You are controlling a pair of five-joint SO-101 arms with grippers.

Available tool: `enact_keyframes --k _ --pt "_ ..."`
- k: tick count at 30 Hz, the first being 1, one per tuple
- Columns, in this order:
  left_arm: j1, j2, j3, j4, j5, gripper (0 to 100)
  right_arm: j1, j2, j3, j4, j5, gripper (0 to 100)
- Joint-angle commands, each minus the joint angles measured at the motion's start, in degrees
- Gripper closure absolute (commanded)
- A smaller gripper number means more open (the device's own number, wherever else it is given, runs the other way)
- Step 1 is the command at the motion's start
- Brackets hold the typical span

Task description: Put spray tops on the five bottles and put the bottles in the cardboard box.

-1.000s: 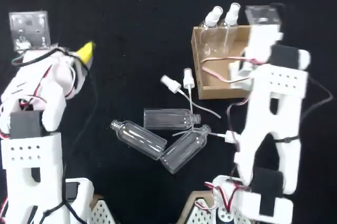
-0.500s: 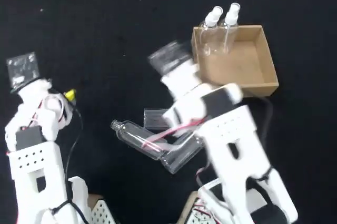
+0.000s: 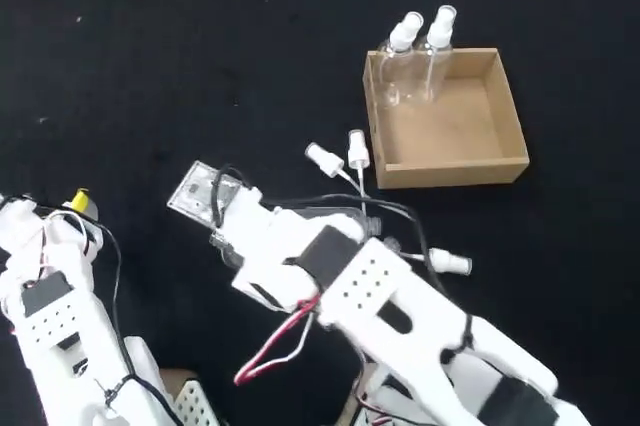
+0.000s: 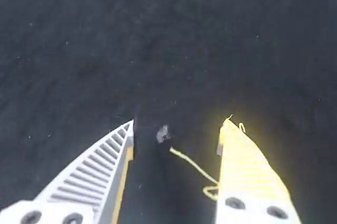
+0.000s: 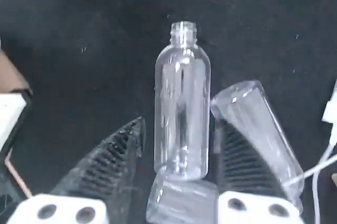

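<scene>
Three clear capless bottles lie in a cluster on the black table. In the right wrist view my right gripper (image 5: 180,124) is open, its fingers either side of one lying bottle (image 5: 181,108), neck pointing away. A second bottle (image 5: 255,129) leans across one finger, and a third bottle's base (image 5: 181,205) lies close to the camera. In the high view the right arm (image 3: 310,261) covers most of this cluster. Three loose spray tops (image 3: 325,158) (image 3: 357,151) (image 3: 450,262) lie nearby. The cardboard box (image 3: 455,171) holds two capped bottles (image 3: 400,61). My left gripper (image 4: 179,125) is open over bare cloth.
The left arm (image 3: 45,296) sits at the near left edge, its yellow fingertip (image 3: 80,198) well away from the bottles. Black cloth covers the table, with free room across the far left and to the right of the box.
The right arm has swung from the box at the right across to the bottle cluster in the middle. The left arm has pulled back toward the near left edge.
</scene>
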Motion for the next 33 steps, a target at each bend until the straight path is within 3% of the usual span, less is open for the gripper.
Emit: enact_keyframes --k 1,11,24,30,33 --pt "-0.7 -1.4 0.0 -2.7 0.8 75 -1.0 5.3 -0.7 -4.4 0.1 69.2" --pt "-0.7 -1.4 0.1 -2.7 0.9 75 -1.1 16.2 -0.3 -14.0 0.6 73.4" --pt "-0.7 -1.1 0.2 -2.7 0.9 75 -4.7 28.8 -1.4 -19.0 0.6 76.7" --pt "-0.7 -1.1 0.2 -2.7 0.9 75 -0.2 28.5 -2.8 -17.8 0.4 99.3" --pt "-0.7 -1.1 0.4 -2.7 0.8 75 2.9 23.8 -5.2 -11.1 0.1 97.0"
